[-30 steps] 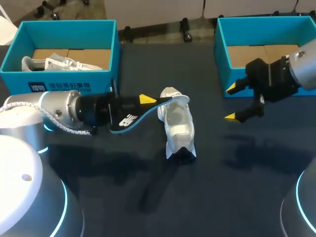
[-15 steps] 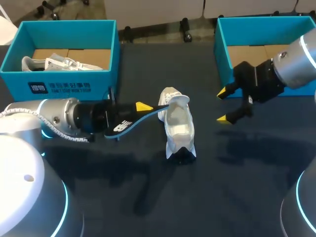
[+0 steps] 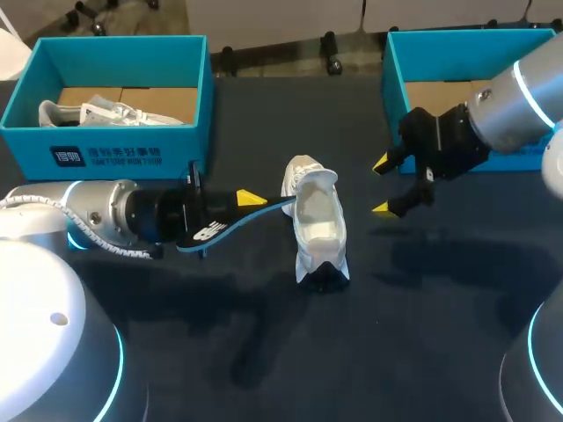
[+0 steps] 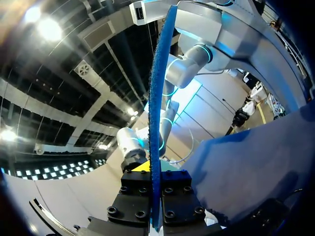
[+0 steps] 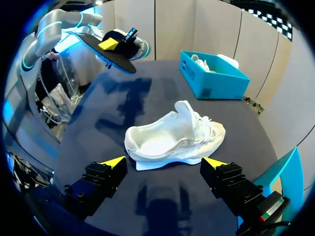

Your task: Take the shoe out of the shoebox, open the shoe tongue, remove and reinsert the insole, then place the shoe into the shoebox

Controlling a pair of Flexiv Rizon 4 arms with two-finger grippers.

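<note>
Overall: we see even overhead light, fairly bright, though the dark bench (image 3: 264, 352) swallows much of it.
Source: in the left wrist view, ceiling lamps (image 4: 48, 28) flare white, with smaller spots around them.
Shadows: soft-edged and doubled. A dark patch sits against one end of the white shoe (image 3: 317, 224), and broad faint shadows lie under both our arms.
Glare: in the head view, the white top of our left arm base is the brightest thing and is nearly washed out. In the right wrist view the bench carries a pale sheen.
Glow: the cyan ring (image 3: 113, 352) on our arm base shines by itself.
Backlight: the blue insole (image 4: 157, 98) stands edge-on against the bright ceiling.
Edges: both wrist views darken toward the rim, and straight lines bow there.
</note>
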